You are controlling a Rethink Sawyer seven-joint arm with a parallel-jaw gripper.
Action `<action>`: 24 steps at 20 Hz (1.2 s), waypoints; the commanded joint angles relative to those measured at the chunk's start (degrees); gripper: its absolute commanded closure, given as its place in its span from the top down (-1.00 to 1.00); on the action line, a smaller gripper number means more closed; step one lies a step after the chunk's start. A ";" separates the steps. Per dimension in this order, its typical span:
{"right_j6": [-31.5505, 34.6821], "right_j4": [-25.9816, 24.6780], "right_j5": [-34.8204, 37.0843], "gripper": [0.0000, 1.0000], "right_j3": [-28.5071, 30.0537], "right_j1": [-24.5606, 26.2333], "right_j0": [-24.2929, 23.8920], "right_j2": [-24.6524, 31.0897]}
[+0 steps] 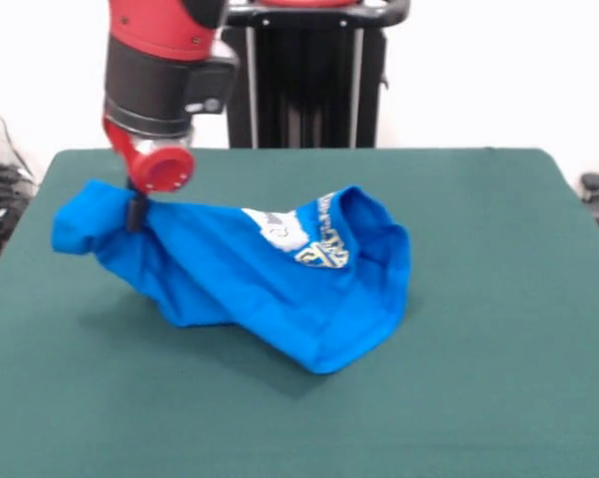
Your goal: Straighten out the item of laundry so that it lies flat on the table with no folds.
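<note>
Nearest the camera, bare green felt of the tabletop stretches across the whole width, with only a soft shadow lying under the cloth's lower edge. Just beyond that, the bright blue T-shirt sits left of the middle, bunched and far from flat: its lowest rounded corner rests on the felt towards the centre, and from there the fabric rises in a slanting sheet up to the left. On the upper right part of the shirt a fold stands up like a curled collar or hem, and beside it I can see part of the white pixel graphic and some outlined lettering, crumpled so that I cannot read it. The shirt's left end is lifted clear of the felt, forming a puffed lump that hangs to either side of my pincer. My pincer is clamped on the T-shirt there, its dark tips buried in the blue cloth, with the material pulled taut from that spot down towards the middle. Above the tips, my red round wrist piece and the black and red arm come down from the top left. Farther back, the green surface ends at a straight edge against a white wall.
</note>
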 commanded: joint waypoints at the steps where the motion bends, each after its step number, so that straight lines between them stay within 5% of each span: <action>1: -20.02 -0.21 2.32 -1.00 6.95 -2.62 -0.62 8.84; 8: -17.60 4.84 10.32 -1.00 8.33 -5.64 1.15 8.47; 18: -24.89 15.96 27.83 -1.00 6.54 -4.25 -3.53 16.21; 24: -18.65 20.15 25.09 -1.00 10.83 -4.08 -2.60 17.43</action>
